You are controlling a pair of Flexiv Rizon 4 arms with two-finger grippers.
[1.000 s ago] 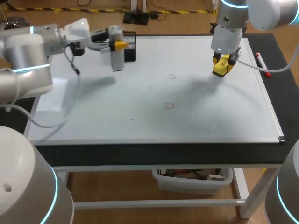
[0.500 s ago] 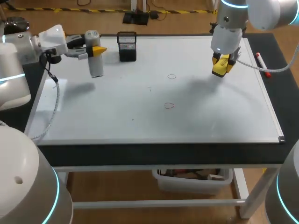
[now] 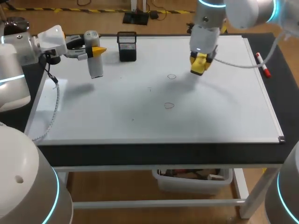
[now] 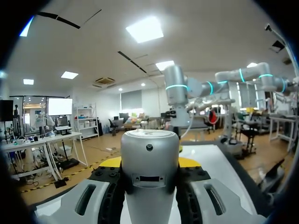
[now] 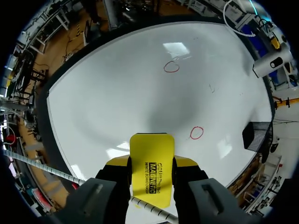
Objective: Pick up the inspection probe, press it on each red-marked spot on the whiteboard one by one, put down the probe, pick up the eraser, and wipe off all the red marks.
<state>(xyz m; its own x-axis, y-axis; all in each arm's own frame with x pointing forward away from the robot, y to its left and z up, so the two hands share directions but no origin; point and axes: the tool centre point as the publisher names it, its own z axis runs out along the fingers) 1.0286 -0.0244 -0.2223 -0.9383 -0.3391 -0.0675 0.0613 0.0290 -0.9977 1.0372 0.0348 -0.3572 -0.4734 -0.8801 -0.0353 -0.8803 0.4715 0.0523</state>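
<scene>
The left end effector [image 3: 92, 48] is closed on a grey metal cylindrical inspection probe [image 3: 96, 65], its yellow-tipped fingers pressing the cylinder from both sides, above the far left part of the white rectangular whiteboard [image 3: 140, 122]. In the left wrist view the probe fills the space between the two fingers, its rounded end pointing up, crosswise to them.

The right end effector [image 3: 200, 62] comes in over the far middle of the board and grips a yellow magnetic block eraser [image 5: 151, 169], both fingers tight against its sides. The eraser is held clear of the board surface.

Two small red circles are drawn on the board. The farther red circle [image 3: 171, 76] lies just beside the eraser, on its left in the head view. The nearer red circle [image 3: 169, 106] lies toward the middle of the board, apart from both arms.

A black mesh holder [image 3: 126, 47] stands at the far edge of the board, near the probe. A red-and-white marker pen [image 3: 262, 65] lies along the right edge. The board covers most of the dark worktop [image 3: 159, 154].
</scene>
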